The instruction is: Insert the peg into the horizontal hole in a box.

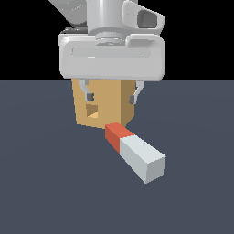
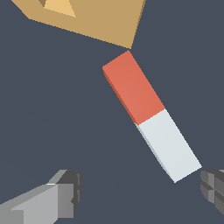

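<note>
Peg (image 1: 135, 151) lying free on the floor, red end pointing at the box (image 1: 104, 103), nothing gripping it yet.

The peg is resting flat just beside the box, its red-orange end sitting close to the box's near corner and its pale end trailing away from it. The hole (image 1: 92, 109) is showing on the box face toward the exterior view's left, so the peg is lying angled off that opening, not lined up with it. In front of the box, the gripper (image 1: 111, 97) is hovering with its fingers (image 2: 63, 192) spread wide and holding nothing. The risk I am seeing: closing off-centre or skewed could twist the bar, and a tilted peg would likely jam on the hole's rim or shove the box aside.
</note>
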You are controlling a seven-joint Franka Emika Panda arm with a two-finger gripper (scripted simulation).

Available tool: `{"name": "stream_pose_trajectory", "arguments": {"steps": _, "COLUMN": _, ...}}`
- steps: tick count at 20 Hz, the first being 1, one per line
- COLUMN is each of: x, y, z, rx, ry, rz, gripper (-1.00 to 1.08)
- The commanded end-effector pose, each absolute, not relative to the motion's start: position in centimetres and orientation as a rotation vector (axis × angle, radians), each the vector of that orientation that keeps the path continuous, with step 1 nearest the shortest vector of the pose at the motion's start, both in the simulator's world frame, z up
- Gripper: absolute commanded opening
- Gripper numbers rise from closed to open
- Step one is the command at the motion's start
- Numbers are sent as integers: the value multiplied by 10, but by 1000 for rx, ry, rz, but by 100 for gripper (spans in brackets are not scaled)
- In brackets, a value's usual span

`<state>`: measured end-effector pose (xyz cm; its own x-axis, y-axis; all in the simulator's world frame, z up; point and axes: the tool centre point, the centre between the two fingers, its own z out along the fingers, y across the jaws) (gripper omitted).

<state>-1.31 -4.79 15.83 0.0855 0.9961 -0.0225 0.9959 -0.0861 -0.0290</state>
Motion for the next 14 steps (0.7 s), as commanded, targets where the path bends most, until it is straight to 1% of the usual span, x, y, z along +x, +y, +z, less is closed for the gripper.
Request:
{"name": "stream_pose_trajectory", "arguments": {"steps": 1, "x": -13, "y": -48, "z": 158, "rx": -2310, "ry": -2119, "rz": 57, "gripper": 100}}
{"name": "stream_pose_trajectory", "arguments": {"steps": 14, "x": -2, "y": -53, "z": 142, "rx": -2197, "ry": -2238, "rz": 46, "gripper": 100}}
